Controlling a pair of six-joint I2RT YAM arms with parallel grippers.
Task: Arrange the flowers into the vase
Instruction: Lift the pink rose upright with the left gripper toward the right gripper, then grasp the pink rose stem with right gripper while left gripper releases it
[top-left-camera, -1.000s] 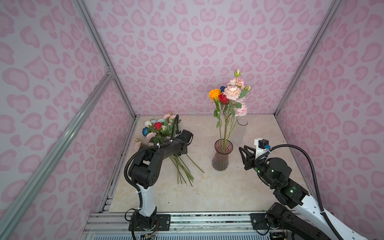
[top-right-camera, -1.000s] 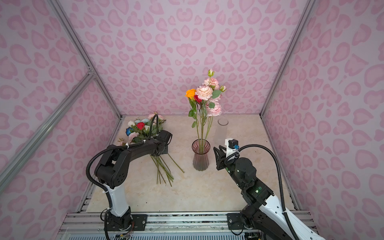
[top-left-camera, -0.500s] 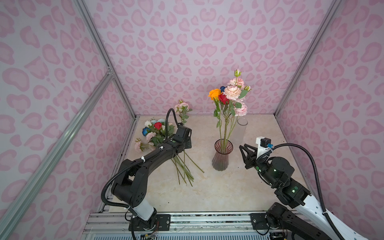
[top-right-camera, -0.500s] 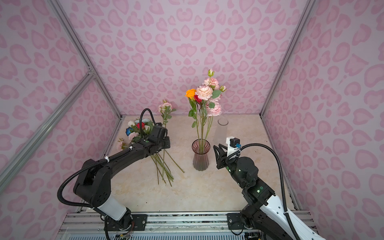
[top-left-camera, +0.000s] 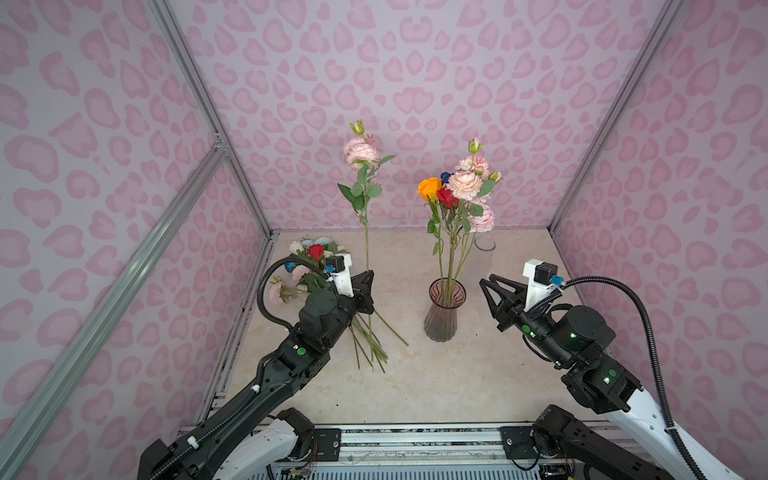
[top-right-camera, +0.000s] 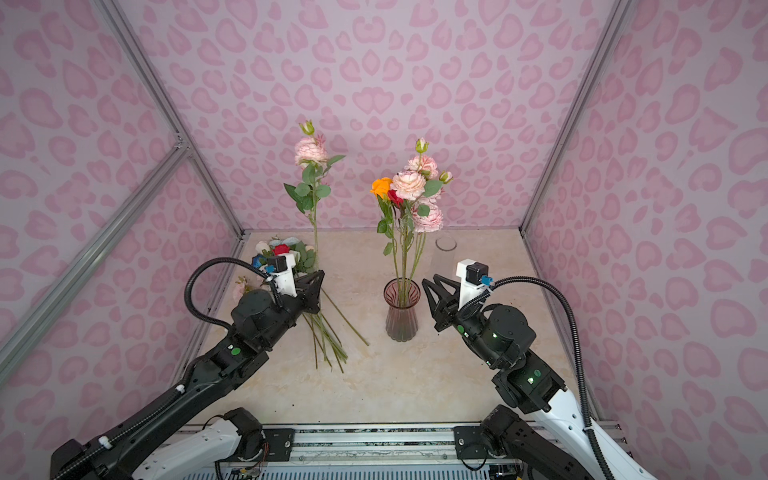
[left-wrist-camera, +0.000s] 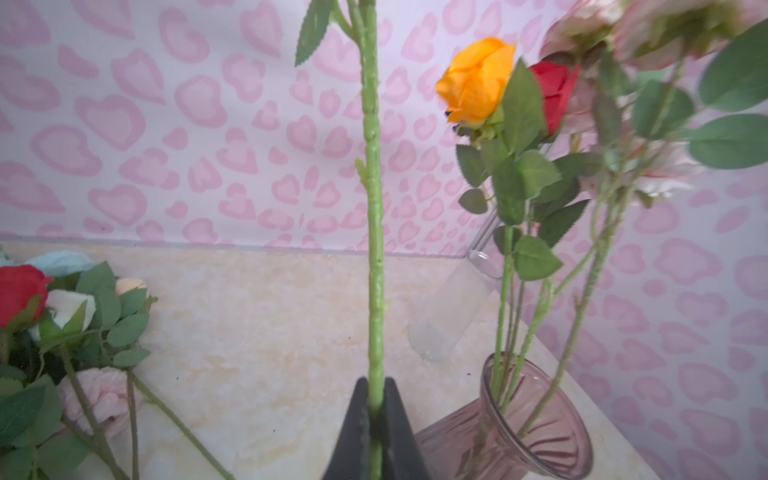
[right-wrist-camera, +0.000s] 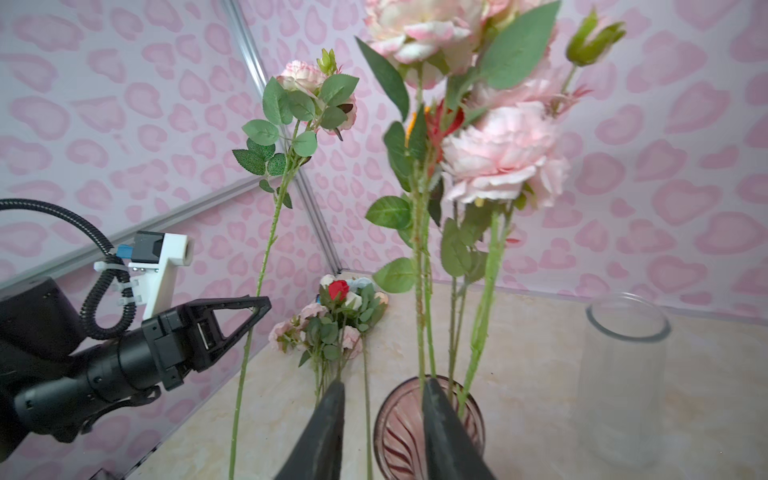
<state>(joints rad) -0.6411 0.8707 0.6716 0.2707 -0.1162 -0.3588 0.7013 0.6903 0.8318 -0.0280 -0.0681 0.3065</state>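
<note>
My left gripper (top-left-camera: 368, 276) (top-right-camera: 320, 276) (left-wrist-camera: 376, 384) is shut on the green stem (left-wrist-camera: 374, 208) of a pale pink flower (top-left-camera: 360, 151) (top-right-camera: 309, 151) (right-wrist-camera: 307, 83). It holds the flower upright, left of the vase, with the stem's lower part hanging below the jaws. The ribbed pink glass vase (top-left-camera: 442, 316) (top-right-camera: 401, 316) (left-wrist-camera: 519, 436) (right-wrist-camera: 399, 428) holds orange, red, dark blue and pink flowers (top-left-camera: 461, 187) (top-right-camera: 409, 185). More flowers lie in a pile (top-left-camera: 311, 257) (top-right-camera: 282, 249) (left-wrist-camera: 62, 311) (right-wrist-camera: 345, 303) at the back left. My right gripper (top-left-camera: 487, 279) (top-right-camera: 428, 279) (right-wrist-camera: 386, 382) stands open just right of the vase rim, holding nothing.
A clear glass cylinder (top-left-camera: 484, 249) (top-right-camera: 445, 245) (left-wrist-camera: 453, 307) (right-wrist-camera: 623, 365) stands behind the vase to the right. Pink patterned walls close in the back and both sides. A metal rail (top-left-camera: 415, 436) runs along the front edge.
My left gripper has lifted the pale pink flower out of the pile and stood it upright, well above the table. The right gripper's jaws have spread slightly; that arm rose a little.
</note>
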